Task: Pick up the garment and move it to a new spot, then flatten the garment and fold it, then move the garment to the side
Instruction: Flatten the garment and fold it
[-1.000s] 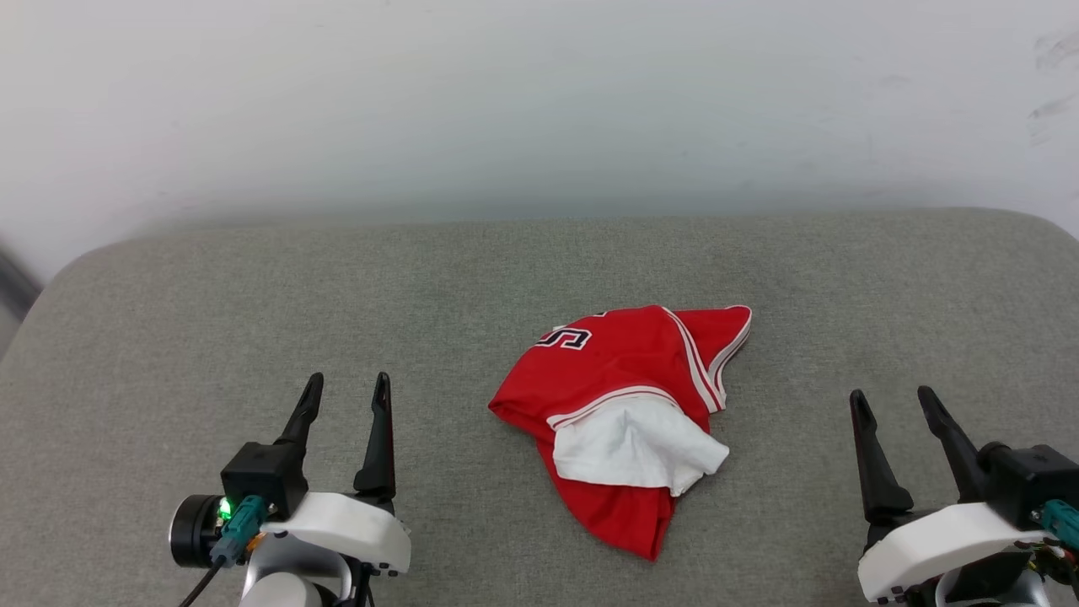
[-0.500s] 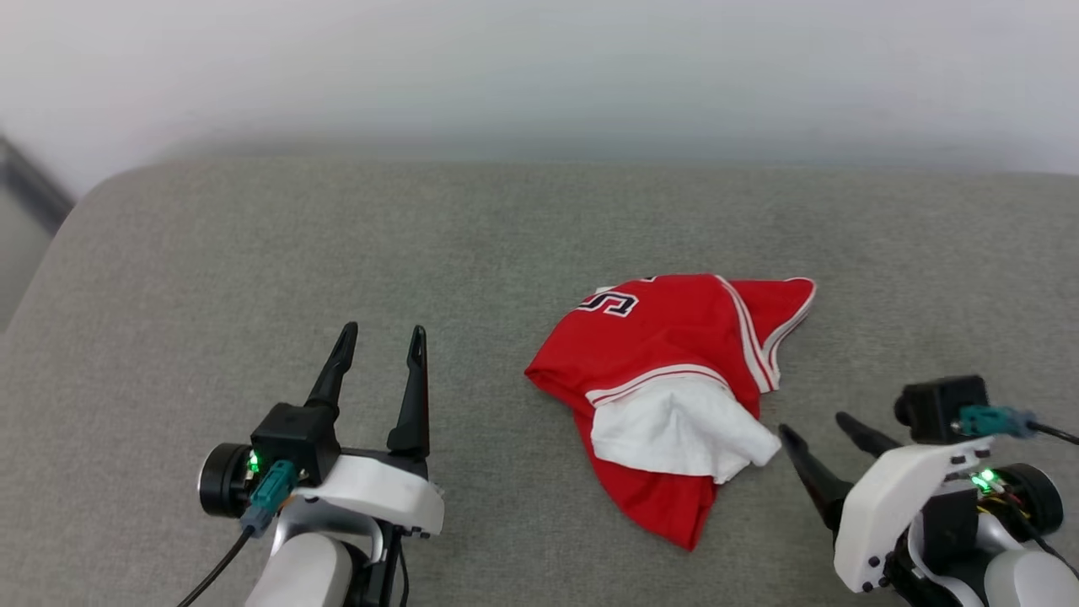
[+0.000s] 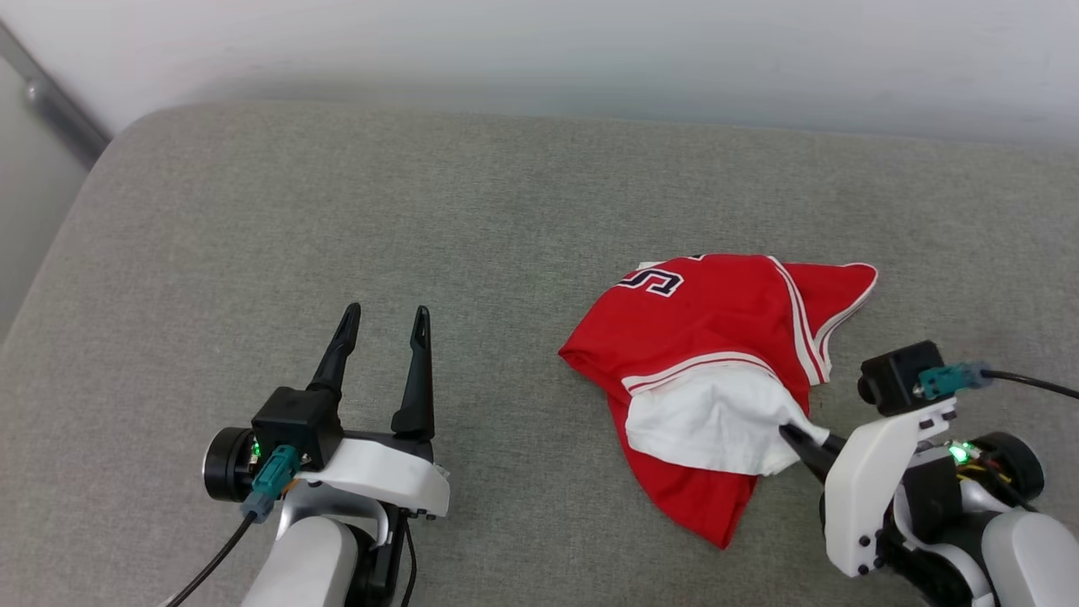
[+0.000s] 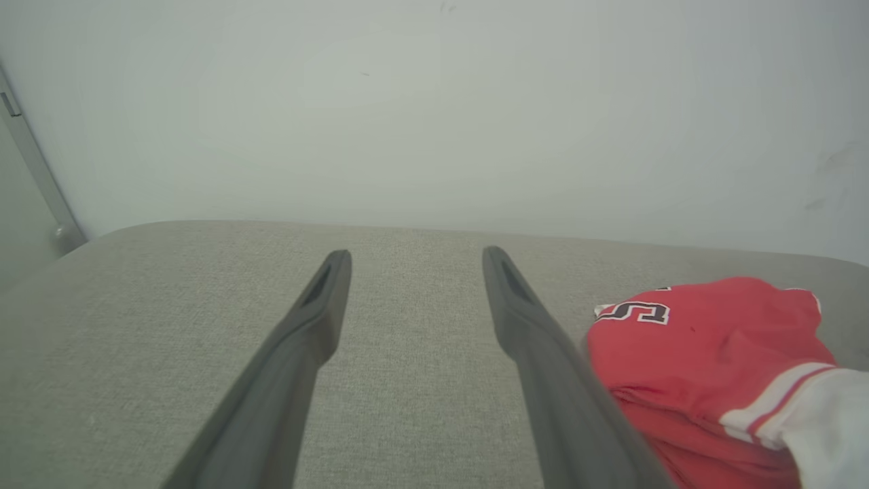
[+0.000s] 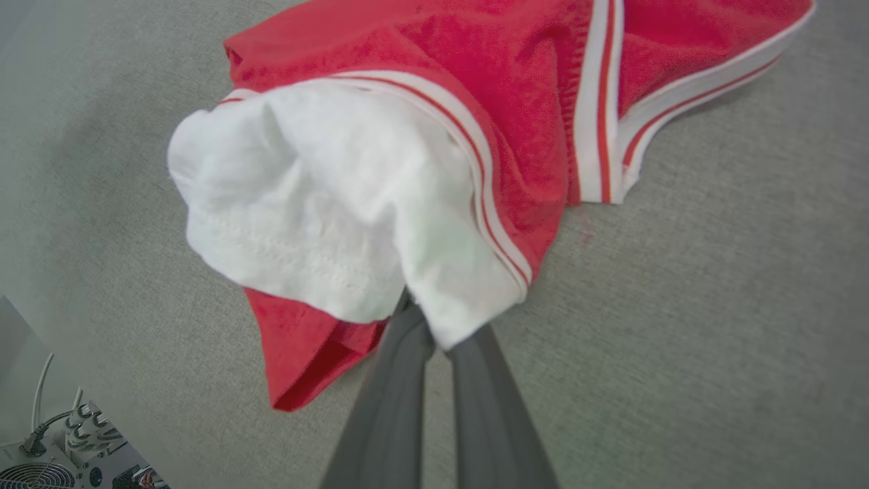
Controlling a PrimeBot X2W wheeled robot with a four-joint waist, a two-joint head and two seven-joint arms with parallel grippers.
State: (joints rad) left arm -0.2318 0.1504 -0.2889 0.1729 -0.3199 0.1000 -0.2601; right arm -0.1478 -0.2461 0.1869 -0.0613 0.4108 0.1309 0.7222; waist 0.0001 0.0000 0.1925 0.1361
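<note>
The red soft-fabric jersey with white sleeve panels (image 3: 725, 329) lies crumpled on the grey upholstered pad (image 3: 337, 211). The right gripper (image 3: 791, 434) has its jaws pinching the white sleeve edge, while the left gripper (image 3: 383, 314) has its jaws spread and empty. Lift slowly, since the pinch looks thin

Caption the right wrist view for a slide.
Right gripper shut on the white sleeve of a crumpled red jersey lying on a grey cushion.

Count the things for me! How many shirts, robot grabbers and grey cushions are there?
Red and white jersey: 1
Grippers: 2, the left gripper with jaws open, the right gripper with jaws shut on the jersey's white sleeve
Grey cushion under it all: 1
Total: 4
</note>
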